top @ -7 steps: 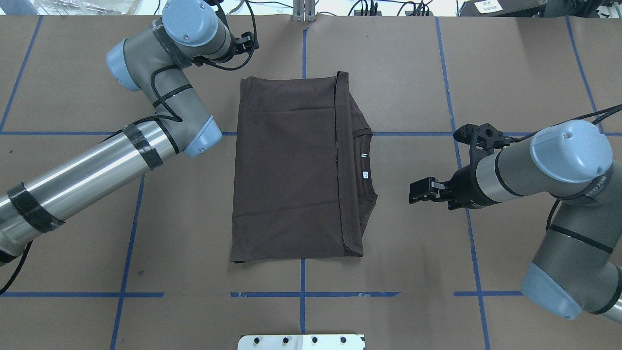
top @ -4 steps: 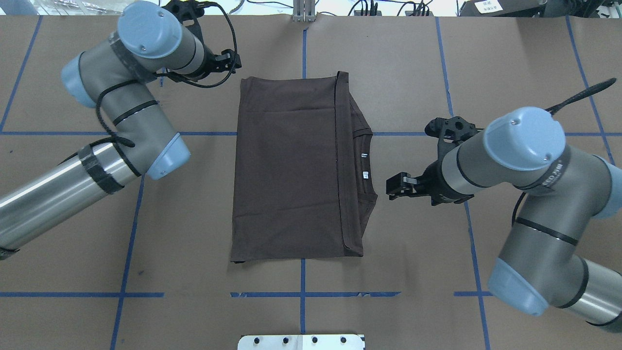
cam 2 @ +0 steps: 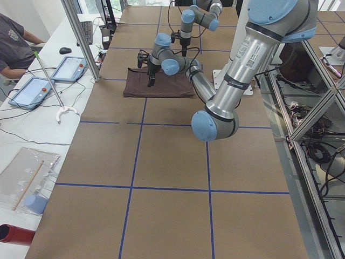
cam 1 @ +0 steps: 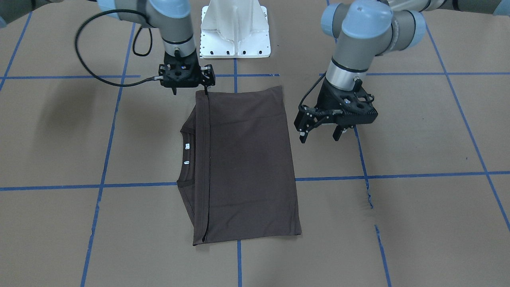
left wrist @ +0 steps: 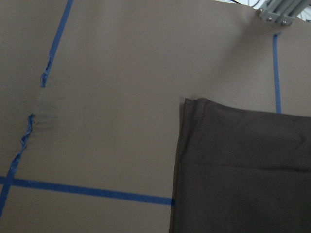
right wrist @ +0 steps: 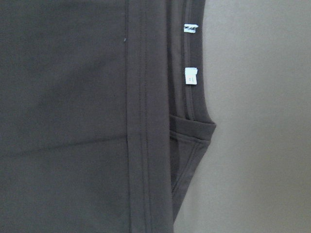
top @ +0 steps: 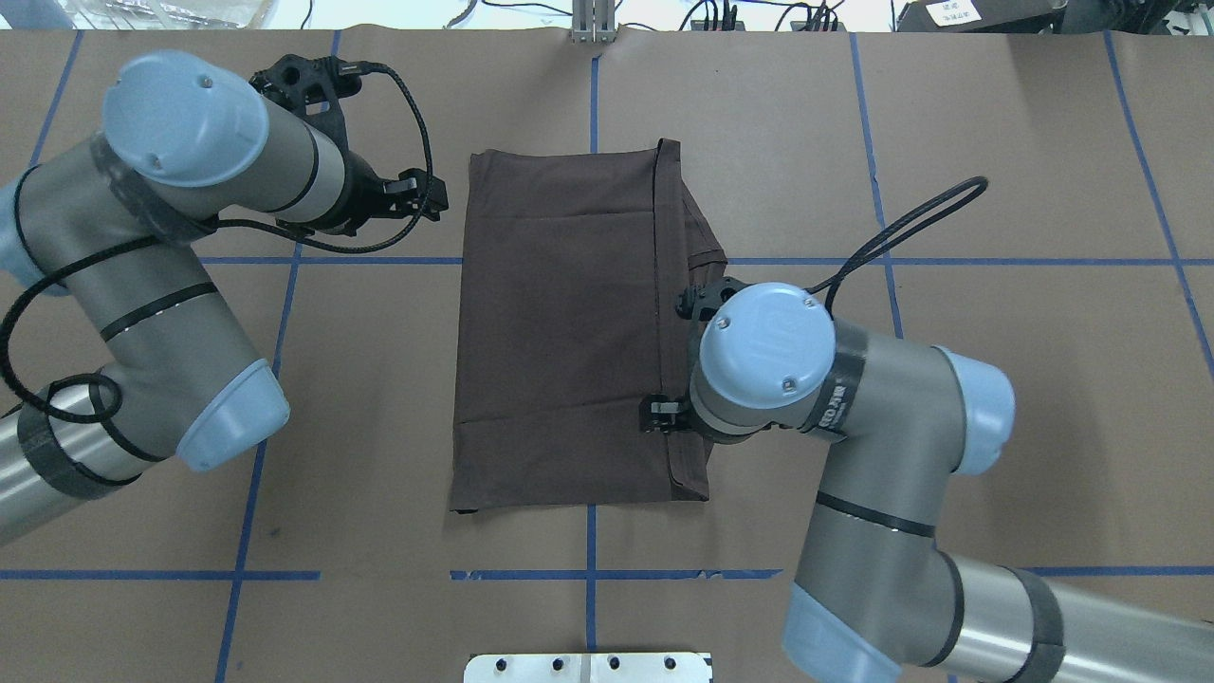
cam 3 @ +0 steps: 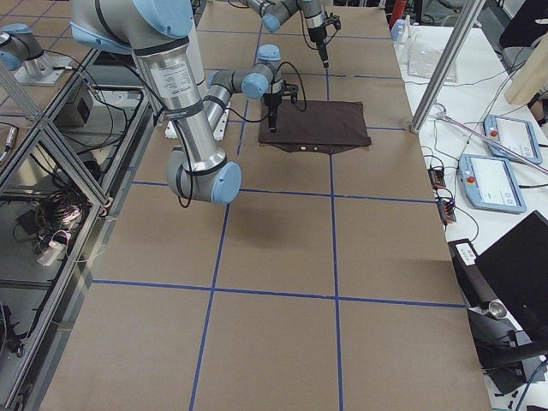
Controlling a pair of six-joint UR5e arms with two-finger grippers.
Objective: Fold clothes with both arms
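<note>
Overhead: a dark brown T-shirt (top: 560, 332) lies folded into a rectangle at mid-surface (top: 806, 123), collar toward the robot's right. The right arm (top: 768, 346) extends over that edge, its blue wrist cap masking what hangs beneath.
Front-facing: this view shows what the overhead hides. The right end effector (cam 1: 190, 91) points down at the shirt's corner nearest the base, fingers spread and grasping nothing; contact with the cloth cannot be told. The left end effector (cam 1: 320, 136), likewise released, hovers just beside the opposite edge, clear of the cloth.
Right wrist: two white neck labels (right wrist: 191, 76) and the ribbed collar (right wrist: 193, 109) lie directly below.
Left wrist: a folded shirt corner and blue tape lines (left wrist: 87, 189).
Left side view: a person (cam 2: 13, 40) at the neighbouring white table, seen nowhere else.
</note>
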